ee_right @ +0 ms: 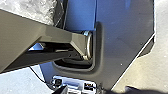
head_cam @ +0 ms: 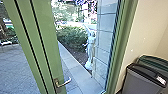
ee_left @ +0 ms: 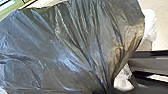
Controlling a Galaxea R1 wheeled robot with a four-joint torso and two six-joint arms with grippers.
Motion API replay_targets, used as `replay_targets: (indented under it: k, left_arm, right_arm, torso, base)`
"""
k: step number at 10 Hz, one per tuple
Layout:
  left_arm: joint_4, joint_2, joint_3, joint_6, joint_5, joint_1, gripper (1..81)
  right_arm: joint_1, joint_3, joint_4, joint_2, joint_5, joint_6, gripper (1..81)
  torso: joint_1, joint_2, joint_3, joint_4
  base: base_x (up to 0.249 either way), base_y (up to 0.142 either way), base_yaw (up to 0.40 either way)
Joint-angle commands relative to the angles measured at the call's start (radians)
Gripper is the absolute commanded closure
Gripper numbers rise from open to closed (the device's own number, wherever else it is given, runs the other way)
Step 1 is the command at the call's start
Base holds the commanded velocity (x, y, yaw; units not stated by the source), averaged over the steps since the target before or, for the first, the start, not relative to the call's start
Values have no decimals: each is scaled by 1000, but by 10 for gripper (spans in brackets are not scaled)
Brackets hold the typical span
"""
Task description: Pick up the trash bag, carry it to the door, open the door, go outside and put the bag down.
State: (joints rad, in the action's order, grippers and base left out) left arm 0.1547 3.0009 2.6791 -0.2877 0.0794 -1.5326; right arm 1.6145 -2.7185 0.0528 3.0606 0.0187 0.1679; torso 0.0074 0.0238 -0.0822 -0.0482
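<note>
In the head view the green-framed glass door [head_cam: 46, 45] stands ahead and looks closed, its metal lever handle [head_cam: 63, 82] low on the green upright. The dark, shiny trash bag [ee_left: 75, 47] hangs in tight folds in the left wrist view. Those folds draw together at my left gripper [ee_left: 107, 90], which is shut on the bag. Part of the robot's own plate and jointed bar crosses the right wrist view, with crumpled shiny plastic [ee_right: 37, 10] beside it. How my right gripper stands, I cannot tell.
Two bins, one grey [head_cam: 142, 80] and one with a green rim [head_cam: 152, 61], stand right of the door by the beige wall [head_cam: 147, 30]. Through the glass are paving [head_cam: 20, 67], a hedge [head_cam: 71, 37] and a pale upright figure [head_cam: 90, 47], possibly a statue.
</note>
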Motion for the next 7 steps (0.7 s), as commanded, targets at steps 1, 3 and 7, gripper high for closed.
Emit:
replay_targets:
  k: [1,3,7]
  left_arm:
    - [-4,-12,-8,-8,-59,28,811]
    - [-6,-19,-25,-8,-55,21,811]
    - [-6,-63,-96,-10,-52,12,811]
  right_arm:
    - [-27,11,-10,3,-63,7,10]
    - [-27,17,-8,2,-63,9,10]
    - [-20,117,-5,-59,-49,9,10]
  torso:
    - [0,0,0,0]
    - [0,0,0,0]
    - [0,0,0,0]
  base:
    - [0,0,97]
    - [0,0,97]
    - [0,0,97]
